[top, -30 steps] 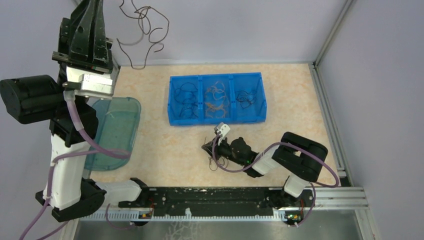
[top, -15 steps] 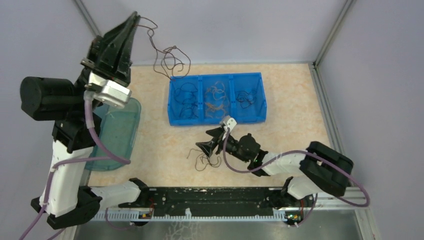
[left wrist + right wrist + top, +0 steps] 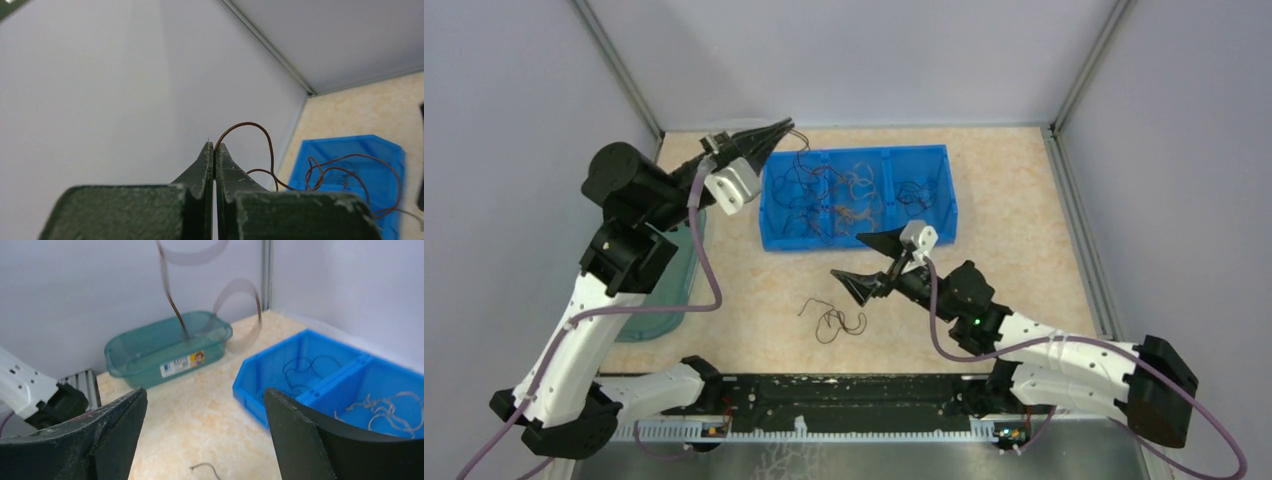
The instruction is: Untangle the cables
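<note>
Up at the far left corner of the blue bin point(image 3: 854, 151), we see the left fingers point(image 3: 209, 167) pressed together, pinching one end of a dark brown cable point(image 3: 248, 123) that trails down into the bin. The right fingers point(image 3: 856, 283) stand spread wide, holding nothing, above the counter point(image 3: 744, 300) just in front of the bin. Another thin dark cable point(image 3: 834, 322) lies loose on the counter beside them.

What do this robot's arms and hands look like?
The left arm and right arm have white links, black joints and a thick purple cable alongside. The left hand and right hand each have two dark, tapered, scuffed fingers.
</note>
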Motion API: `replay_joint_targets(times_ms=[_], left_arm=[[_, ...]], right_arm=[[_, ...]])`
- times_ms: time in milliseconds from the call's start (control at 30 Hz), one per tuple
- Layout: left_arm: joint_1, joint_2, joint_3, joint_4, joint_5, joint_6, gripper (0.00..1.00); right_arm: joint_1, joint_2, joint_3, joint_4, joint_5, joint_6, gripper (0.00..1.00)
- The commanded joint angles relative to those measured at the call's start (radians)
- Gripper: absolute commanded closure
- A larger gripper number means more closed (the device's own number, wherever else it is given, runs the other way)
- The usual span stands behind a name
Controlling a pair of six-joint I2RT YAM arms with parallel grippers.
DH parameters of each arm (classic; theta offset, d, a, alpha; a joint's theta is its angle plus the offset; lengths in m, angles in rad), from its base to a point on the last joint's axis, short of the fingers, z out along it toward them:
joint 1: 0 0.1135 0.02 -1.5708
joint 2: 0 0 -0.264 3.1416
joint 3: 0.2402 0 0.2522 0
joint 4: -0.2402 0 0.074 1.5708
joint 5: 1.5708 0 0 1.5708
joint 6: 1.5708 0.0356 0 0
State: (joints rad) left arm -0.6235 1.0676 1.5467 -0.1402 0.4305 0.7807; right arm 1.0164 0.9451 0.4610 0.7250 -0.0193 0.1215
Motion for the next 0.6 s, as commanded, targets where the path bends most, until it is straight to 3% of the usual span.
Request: replay_joint_targets(times_ms=[0,267,567], left_arm=[[-0.03,-0.027,-0.075,-0.054,0.011,-0.098,1.0],[-0.135,-0.032,-0.153,-0.112,-0.013,-0.094,1.0],[-0.179,-0.006,-0.142,-0.157,0.016,-0.096,1.0]], right_arm=[[-0.007,-0.078,0.099,-0.045,0.027,-0.091,0.11],[-0.049,-0.059,0.232,-0.118,-0.041,-0.129,0.09],[-0.117,0.086,0.355,-0.187,-0.118,-0.129,0.1]])
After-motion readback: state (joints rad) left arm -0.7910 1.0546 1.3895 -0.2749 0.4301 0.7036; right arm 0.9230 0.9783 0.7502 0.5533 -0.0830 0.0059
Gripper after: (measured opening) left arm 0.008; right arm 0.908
